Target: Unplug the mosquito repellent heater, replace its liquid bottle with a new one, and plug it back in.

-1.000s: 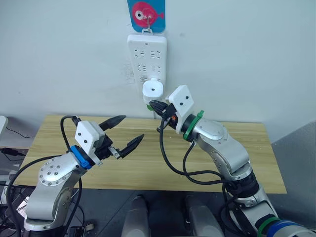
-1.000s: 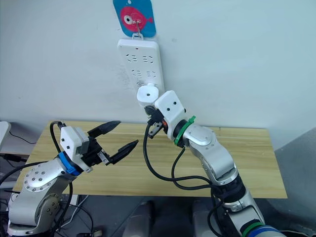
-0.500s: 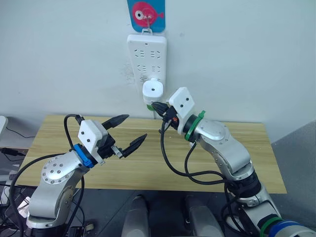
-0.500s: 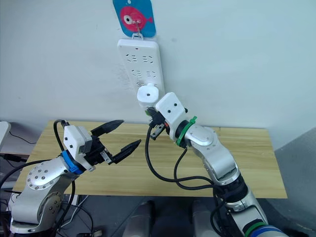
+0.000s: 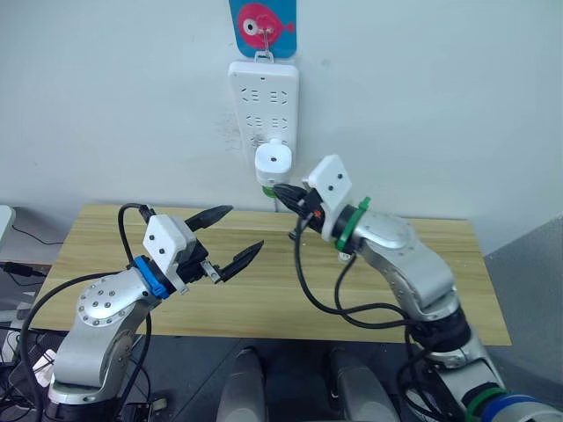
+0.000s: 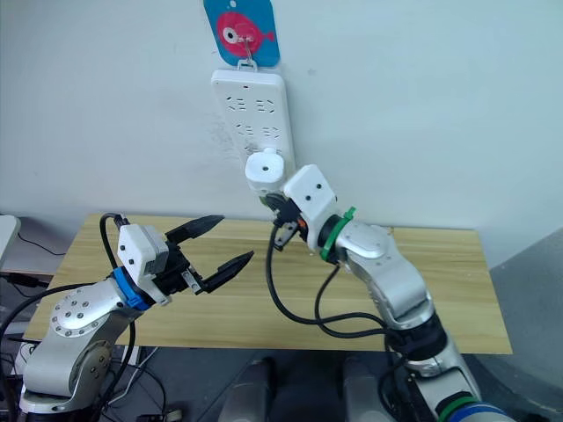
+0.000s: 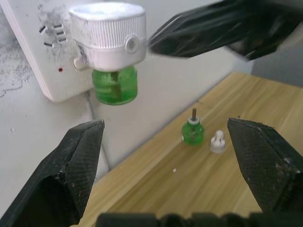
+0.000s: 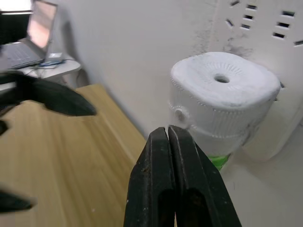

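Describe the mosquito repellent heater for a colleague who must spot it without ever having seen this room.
Find the long white power strip hanging on the wall. The small white rounded plastic heater is plugged into its lower end. Its round top hole and the green liquid bottle beneath set it apart.

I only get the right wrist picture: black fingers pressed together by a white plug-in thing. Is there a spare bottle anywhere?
Observer: Yes. A small green bottle stands on the wooden table, with a white cap beside it.
Operator: What's the other arm doing?
Observer: The left gripper is open above the table, holding nothing.
Operator: What holds the socket board up?
Observer: The power strip hangs from a hook on a blue fish card.
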### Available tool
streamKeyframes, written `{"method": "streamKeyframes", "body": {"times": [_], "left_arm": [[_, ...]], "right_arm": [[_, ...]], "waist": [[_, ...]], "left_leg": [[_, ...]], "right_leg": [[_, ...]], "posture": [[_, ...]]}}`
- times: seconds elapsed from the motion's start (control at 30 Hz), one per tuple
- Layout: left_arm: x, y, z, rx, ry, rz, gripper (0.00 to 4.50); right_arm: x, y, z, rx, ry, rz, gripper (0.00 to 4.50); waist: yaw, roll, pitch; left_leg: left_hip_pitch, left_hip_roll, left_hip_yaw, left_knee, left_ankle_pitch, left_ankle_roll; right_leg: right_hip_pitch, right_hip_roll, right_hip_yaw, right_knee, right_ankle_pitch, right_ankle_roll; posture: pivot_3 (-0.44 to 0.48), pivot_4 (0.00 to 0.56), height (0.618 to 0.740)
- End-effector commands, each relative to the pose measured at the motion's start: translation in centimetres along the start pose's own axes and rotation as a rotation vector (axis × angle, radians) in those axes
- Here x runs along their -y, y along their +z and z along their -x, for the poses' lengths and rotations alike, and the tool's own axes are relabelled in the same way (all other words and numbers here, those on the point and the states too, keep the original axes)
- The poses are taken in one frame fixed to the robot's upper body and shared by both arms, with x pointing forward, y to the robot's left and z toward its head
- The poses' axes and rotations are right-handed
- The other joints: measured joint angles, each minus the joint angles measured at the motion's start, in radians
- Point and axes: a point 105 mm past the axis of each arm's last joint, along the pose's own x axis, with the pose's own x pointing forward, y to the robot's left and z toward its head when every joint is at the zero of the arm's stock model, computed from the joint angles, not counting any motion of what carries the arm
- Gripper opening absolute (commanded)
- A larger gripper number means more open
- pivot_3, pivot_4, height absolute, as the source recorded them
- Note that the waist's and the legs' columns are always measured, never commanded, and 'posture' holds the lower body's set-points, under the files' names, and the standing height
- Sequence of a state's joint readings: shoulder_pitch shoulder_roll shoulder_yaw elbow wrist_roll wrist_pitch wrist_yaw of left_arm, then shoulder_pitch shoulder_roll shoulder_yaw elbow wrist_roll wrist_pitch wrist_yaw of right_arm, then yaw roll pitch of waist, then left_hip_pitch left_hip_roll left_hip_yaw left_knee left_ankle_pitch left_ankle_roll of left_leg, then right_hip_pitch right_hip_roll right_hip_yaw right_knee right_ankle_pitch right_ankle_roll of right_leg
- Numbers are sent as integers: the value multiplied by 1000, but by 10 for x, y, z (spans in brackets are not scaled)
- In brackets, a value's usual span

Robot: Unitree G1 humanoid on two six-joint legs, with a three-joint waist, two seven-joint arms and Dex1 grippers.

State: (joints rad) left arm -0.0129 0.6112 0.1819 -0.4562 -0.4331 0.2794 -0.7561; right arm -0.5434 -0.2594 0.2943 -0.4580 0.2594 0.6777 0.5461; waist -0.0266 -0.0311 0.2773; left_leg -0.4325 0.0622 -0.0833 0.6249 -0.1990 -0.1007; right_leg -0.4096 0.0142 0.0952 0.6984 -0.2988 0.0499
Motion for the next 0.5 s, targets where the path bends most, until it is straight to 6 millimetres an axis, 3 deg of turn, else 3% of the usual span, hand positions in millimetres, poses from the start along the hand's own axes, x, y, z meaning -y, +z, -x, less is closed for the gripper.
{"method": "streamKeyframes", "body": {"times": [0.03,0.07,0.37,0.4,0.5], "left_arm": [[-8,-4,8,-54,-36,-34,4500],[-9,-5,9,-61,-46,-40,4500],[-23,-44,51,-410,-159,-43,4500],[-28,-49,55,-461,-132,-62,4500],[-31,-54,60,-486,-113,-84,4500]], "right_arm": [[-3,12,23,22,57,38,703],[-2,11,26,10,62,42,1035],[31,-44,130,-402,134,238,4239],[35,-46,139,-431,141,241,4480],[40,-47,148,-436,135,234,4480]], "waist": [[0,0,0],[0,0,0],[0,-2,-4],[0,-1,-4],[-6,-1,-8]], "left_leg": [[0,0,0,0,0,0],[0,0,0,0,0,0],[0,-1,1,0,0,0],[1,0,1,0,0,0],[1,0,2,1,0,0]], "right_leg": [[0,0,0,0,0,0],[0,0,0,0,0,0],[1,-1,1,-1,0,0],[1,0,1,-1,0,0],[1,0,1,-1,0,0]], "posture": [[68,184,735],[67,181,735],[71,160,735],[71,157,735],[79,145,735]]}}
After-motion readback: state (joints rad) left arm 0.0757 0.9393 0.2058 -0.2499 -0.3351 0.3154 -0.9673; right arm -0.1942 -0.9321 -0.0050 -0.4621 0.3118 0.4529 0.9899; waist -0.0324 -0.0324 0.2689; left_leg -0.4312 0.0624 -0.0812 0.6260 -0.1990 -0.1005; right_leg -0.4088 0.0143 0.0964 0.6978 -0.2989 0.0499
